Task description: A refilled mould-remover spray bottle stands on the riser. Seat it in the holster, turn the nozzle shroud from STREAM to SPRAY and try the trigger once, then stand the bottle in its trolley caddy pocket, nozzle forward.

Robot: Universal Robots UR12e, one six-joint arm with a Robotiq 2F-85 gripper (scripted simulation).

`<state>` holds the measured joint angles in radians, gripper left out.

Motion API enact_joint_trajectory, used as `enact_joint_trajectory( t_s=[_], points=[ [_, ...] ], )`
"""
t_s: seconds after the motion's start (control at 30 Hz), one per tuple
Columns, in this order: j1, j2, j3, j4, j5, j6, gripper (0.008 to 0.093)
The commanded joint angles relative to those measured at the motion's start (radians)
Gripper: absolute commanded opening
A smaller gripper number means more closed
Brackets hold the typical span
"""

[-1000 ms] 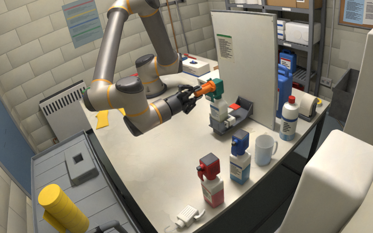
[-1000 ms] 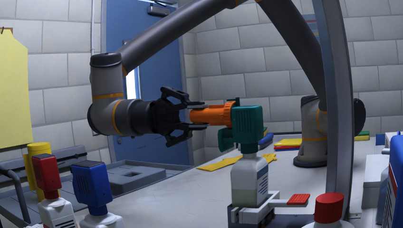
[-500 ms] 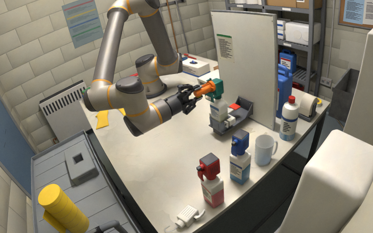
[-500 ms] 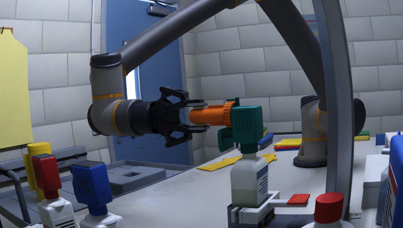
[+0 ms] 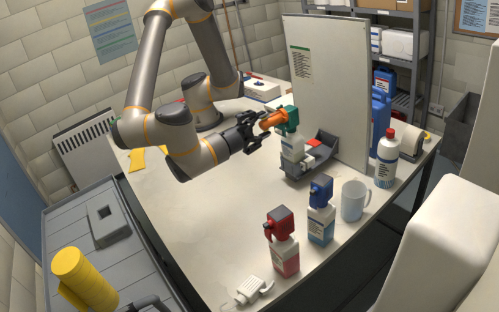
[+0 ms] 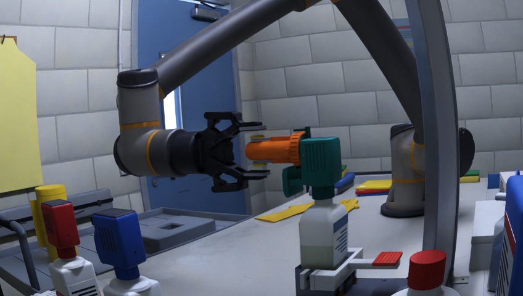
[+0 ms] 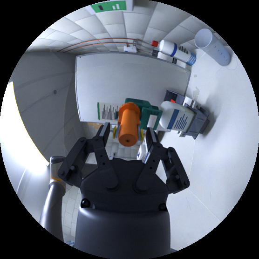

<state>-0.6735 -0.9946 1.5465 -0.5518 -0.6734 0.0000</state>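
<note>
The white spray bottle with the green head (image 5: 291, 137) (image 6: 322, 205) (image 7: 174, 117) stands upright in the grey holster (image 5: 308, 156) (image 6: 330, 273) (image 7: 197, 120), in front of the white panel. Its orange nozzle shroud (image 5: 273, 119) (image 6: 273, 149) (image 7: 128, 124) points level toward the arm, and its tip lies between my fingers. The holster's red-tipped lever (image 6: 387, 258) sticks out to the side. The grey caddy with a square pocket (image 5: 106, 217) (image 6: 172, 227) sits on the trolley at the table's left end. My gripper (image 5: 263, 127) (image 6: 258, 150) (image 7: 127, 135) is open around the shroud's tip and holds nothing.
The white panel (image 5: 329, 88) rises right behind the holster. A red-headed bottle (image 5: 282, 241), a blue-headed bottle (image 5: 321, 209) and a mug (image 5: 353, 200) stand near the table's front edge, with a red-capped bottle (image 5: 385, 158) to the right. A yellow roll (image 5: 82, 281) stands on the trolley.
</note>
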Motion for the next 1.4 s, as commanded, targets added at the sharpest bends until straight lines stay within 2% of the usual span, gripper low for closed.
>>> enact_joint_trajectory(
  t_s=[0.0,0.8,1.37],
  points=[
    [0.000,-0.001,-0.001,0.000,0.000,0.000,0.0720],
    [-0.002,0.000,-0.003,0.001,-0.002,0.000,0.0720],
    [-0.019,0.013,-0.023,0.009,-0.019,0.000,0.0720]
  ],
)
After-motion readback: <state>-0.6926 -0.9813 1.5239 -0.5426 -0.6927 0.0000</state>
